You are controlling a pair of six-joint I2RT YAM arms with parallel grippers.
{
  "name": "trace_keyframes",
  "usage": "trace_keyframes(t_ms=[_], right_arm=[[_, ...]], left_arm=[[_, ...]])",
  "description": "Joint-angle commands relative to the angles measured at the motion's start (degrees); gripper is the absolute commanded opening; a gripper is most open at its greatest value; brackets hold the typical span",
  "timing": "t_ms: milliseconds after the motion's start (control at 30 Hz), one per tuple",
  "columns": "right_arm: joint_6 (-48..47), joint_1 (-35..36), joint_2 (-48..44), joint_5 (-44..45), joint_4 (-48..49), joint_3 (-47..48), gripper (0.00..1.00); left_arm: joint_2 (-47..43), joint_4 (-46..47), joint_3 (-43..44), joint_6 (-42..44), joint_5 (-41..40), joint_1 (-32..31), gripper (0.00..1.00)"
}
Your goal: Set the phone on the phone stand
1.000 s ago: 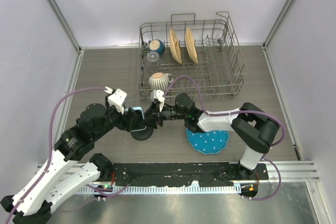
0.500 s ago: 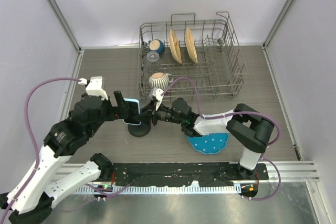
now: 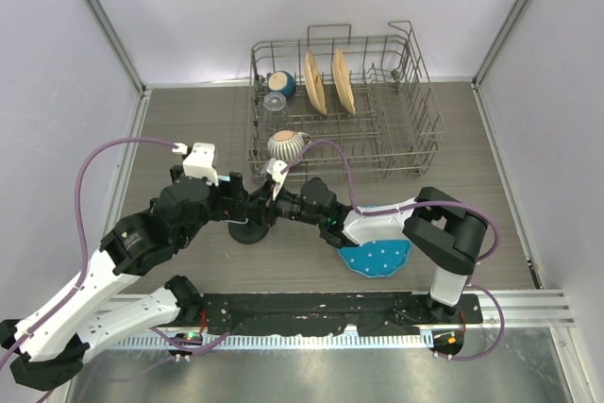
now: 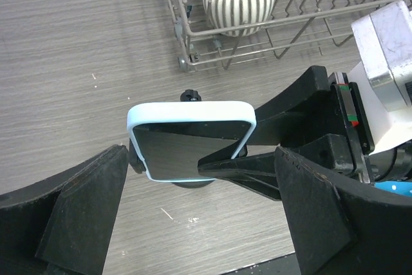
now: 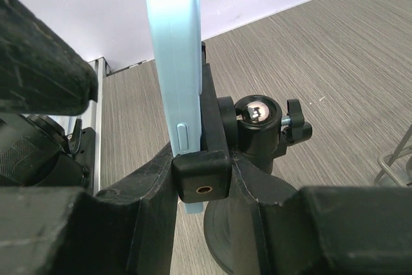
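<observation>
The phone point(image 4: 190, 140), dark face with a light blue rim, stands in the cradle of the black phone stand point(image 5: 257, 127). The stand's round base point(image 3: 247, 232) rests on the table in front of the rack. My left gripper point(image 4: 201, 154) is open, its fingers point(image 4: 90, 210) wide on either side of the phone and clear of it. My right gripper point(image 5: 201, 188) is shut on the stand's cradle block point(image 5: 201, 178), which holds the phone's edge point(image 5: 175, 62). In the top view both grippers meet over the stand, left gripper point(image 3: 241, 207), right gripper point(image 3: 274, 203), and the phone is hidden.
A wire dish rack point(image 3: 396, 153) stands behind the stand with a striped mug point(image 3: 286, 145), a blue bowl point(image 3: 280, 83), a glass point(image 3: 275, 103) and two wooden plates point(image 3: 316, 82). A blue dotted plate point(image 3: 376, 254) lies under the right arm. Walls close both sides.
My left wrist has turned beside the stand, and the phone that showed beside it in the top view is now covered. My right gripper has stayed at the stand.
</observation>
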Motion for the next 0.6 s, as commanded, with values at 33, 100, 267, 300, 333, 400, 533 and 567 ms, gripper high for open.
trace_keyframes(t_ms=[33, 100, 267, 300, 333, 400, 533, 567], right_arm=[[-0.11, 0.06, -0.35, 2.77, 4.74, 3.37, 0.01], [-0.19, 0.06, -0.53, 2.51, 4.82, 3.37, 0.01], [-0.72, 0.15, -0.62, 2.25, 4.65, 3.28, 0.01], [-0.72, 0.15, -0.7, 2.16, 4.65, 3.28, 0.01], [-0.9, 0.15, -0.79, 2.07, 4.65, 3.28, 0.01], [-0.81, 0.24, -0.79, 1.9, 4.65, 3.2, 0.01], [-0.9, 0.33, -0.79, 1.55, 4.82, 3.2, 0.01], [-0.98, 0.33, -0.79, 1.54, 4.82, 3.11, 0.01]], left_arm=[[1.08, 6.9, -1.48, 3.56, -0.75, -0.37, 1.0], [2.23, 6.99, -0.96, 5.13, -3.3, -0.38, 0.97], [2.67, 9.71, -2.09, 6.55, -4.9, -0.46, 0.96], [2.58, 10.24, -2.36, 6.64, -4.37, -0.46, 0.96], [2.58, 10.68, -2.45, 6.46, -4.01, -0.46, 0.97], [2.85, 10.77, -2.36, 6.02, -4.36, -0.38, 0.97], [3.2, 10.77, -2.36, 5.85, -4.98, -0.38, 0.9], [3.2, 10.86, -2.45, 5.85, -5.07, -0.46, 0.88]])
